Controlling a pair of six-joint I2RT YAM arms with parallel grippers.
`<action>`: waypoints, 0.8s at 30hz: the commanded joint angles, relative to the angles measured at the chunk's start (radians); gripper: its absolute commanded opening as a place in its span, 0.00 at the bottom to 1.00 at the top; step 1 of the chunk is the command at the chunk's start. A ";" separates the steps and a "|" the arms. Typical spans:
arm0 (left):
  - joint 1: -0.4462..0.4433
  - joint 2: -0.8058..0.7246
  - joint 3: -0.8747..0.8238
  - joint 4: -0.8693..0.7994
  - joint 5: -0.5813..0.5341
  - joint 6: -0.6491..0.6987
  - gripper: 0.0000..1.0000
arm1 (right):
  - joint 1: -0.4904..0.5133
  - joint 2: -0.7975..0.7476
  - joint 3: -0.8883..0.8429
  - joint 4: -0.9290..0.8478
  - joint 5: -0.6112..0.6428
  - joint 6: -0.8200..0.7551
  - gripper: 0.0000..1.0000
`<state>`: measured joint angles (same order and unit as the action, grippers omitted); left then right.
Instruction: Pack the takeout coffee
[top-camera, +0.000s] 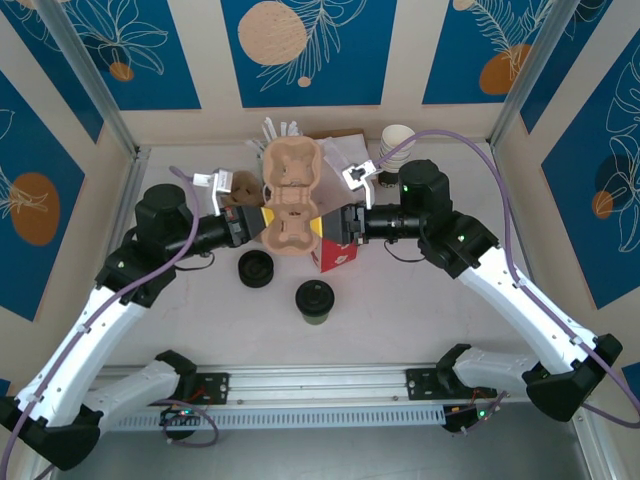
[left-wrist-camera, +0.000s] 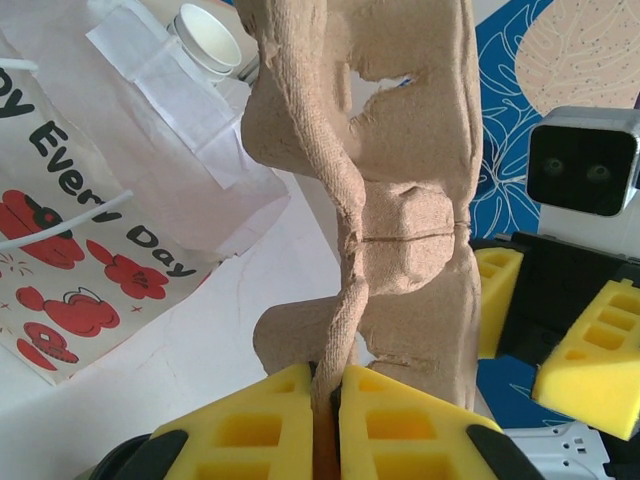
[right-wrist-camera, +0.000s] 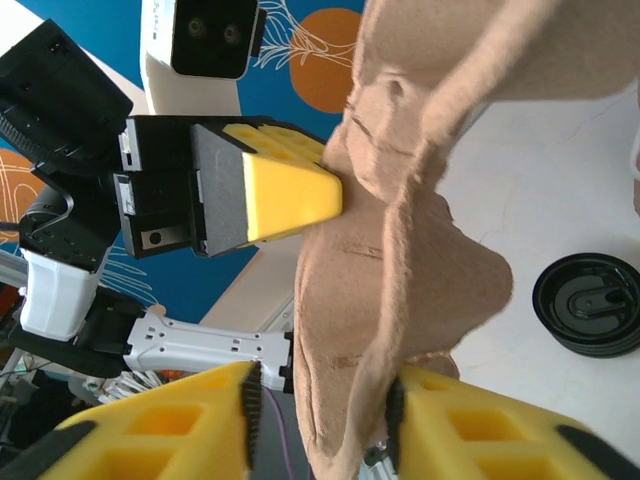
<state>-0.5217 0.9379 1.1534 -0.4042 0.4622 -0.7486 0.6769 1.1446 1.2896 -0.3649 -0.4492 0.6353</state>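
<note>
Overhead, white table (top-camera: 400, 310), takeout coffee (top-camera: 313, 300), pulp carrier (top-camera: 290, 195), blue floral walls (top-camera: 350, 60)

The white paper bag (left-wrist-camera: 70, 230) reads "Every Day" in black letters.

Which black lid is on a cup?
The right one, the lidded cup: a paper cup shows under its lid. The loose lids sit low, left of it.

Top external: high, from 6 o'clock, looking down on worktop (top-camera: 420, 325). Left wrist: close, facing 3 o'clock. Right wrist: close, facing 9 o'clock. Shared by all: pulp carrier (top-camera: 290, 200).
</note>
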 joint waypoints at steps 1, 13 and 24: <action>-0.026 0.010 0.048 0.016 -0.028 0.030 0.10 | 0.007 0.004 0.027 0.016 -0.005 -0.015 0.29; -0.055 0.060 0.222 -0.133 -0.059 0.259 0.53 | -0.057 -0.009 0.110 -0.191 0.062 -0.040 0.00; -0.097 0.210 0.494 -0.306 -0.054 0.721 0.54 | -0.163 0.039 0.188 -0.455 -0.022 -0.023 0.00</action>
<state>-0.6025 1.1198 1.6123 -0.6590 0.4065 -0.2085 0.5236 1.1660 1.4395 -0.7048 -0.4210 0.6197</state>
